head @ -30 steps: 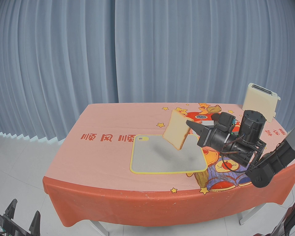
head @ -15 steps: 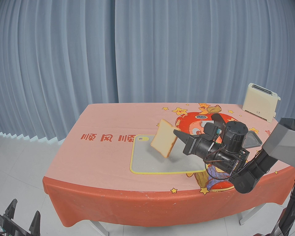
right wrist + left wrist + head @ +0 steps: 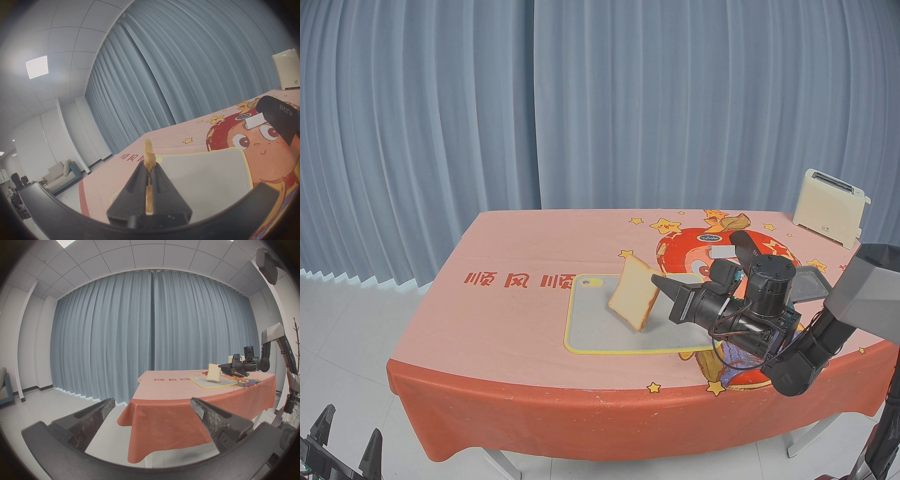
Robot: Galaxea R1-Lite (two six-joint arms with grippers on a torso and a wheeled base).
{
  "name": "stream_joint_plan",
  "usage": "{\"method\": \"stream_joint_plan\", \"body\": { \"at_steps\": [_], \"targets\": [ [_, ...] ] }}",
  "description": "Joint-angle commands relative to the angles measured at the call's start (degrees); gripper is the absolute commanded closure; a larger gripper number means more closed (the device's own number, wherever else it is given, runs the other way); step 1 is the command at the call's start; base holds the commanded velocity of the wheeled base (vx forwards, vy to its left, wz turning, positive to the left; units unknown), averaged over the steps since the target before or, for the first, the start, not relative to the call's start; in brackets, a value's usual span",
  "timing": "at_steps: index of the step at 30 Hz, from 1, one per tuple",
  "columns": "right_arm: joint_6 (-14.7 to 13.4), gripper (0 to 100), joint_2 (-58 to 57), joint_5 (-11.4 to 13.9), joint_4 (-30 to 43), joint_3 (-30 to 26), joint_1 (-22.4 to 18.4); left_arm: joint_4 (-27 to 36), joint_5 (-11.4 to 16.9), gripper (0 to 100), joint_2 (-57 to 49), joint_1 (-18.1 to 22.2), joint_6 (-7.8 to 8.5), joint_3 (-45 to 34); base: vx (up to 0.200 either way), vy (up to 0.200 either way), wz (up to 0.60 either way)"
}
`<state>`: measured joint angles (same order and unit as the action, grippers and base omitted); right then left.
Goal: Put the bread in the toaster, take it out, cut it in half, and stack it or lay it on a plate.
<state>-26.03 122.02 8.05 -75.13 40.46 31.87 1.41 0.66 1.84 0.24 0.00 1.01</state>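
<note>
A slice of bread (image 3: 634, 292) hangs tilted over the grey, yellow-rimmed cutting board (image 3: 600, 331), its lower corner close to the surface. My right gripper (image 3: 657, 282) is shut on the slice's right edge. In the right wrist view the bread (image 3: 148, 153) stands edge-on between the fingers (image 3: 134, 184). The cream toaster (image 3: 830, 206) stands at the table's far right corner. My left gripper (image 3: 153, 415) is open, low and well off the table's left front. From there the bread (image 3: 213, 372) shows far off above the board.
A knife with a black blade (image 3: 745, 245) and blue-green handle (image 3: 724, 251) lies behind the board on the apple print. A dark plate (image 3: 814, 284) sits right of my right arm. The pink tablecloth (image 3: 506, 325) left of the board is bare.
My right gripper has carried the bread left and downward, from high over the board's far right corner to low over its middle. The left arm has not moved.
</note>
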Motion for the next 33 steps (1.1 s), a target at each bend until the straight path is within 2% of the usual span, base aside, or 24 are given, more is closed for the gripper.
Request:
{"method": "stream_joint_plan", "body": {
  "at_steps": [1, 17, 18, 26, 33],
  "targets": [
    [0.0, 100, 0.2, 0.1, 0.0, 0.1, 0.0, 0.0, 0.0, 0, 0.1, 0.0, 0.0, -0.5, 0.0, 0.0, 0.0],
    [0.2, 100, 0.2, 0.0, -0.1, 0.1, 0.5, 0.0, 0.0, 0, 0.1, 0.0, 0.0, -0.5, 0.0, 0.0, 0.0],
    [0.2, 0, 0.2, 0.0, -0.1, 0.1, 0.5, 0.0, 0.0, 0, 0.1, 0.0, 0.0, -0.5, 0.0, 0.0, 0.0],
    [0.2, 0, 0.5, -0.6, 0.0, 0.0, 0.4, 0.0, 0.0, 0, 0.1, 0.0, 0.0, -0.5, 0.0, 0.0, 0.0],
    [0.4, 0, 0.0, -4.0, 3.3, 0.5, 1.3, 0.0, 0.0, 0, 0.1, 0.0, 0.0, -0.5, 0.0, 0.0, 0.0]
  ]
}}
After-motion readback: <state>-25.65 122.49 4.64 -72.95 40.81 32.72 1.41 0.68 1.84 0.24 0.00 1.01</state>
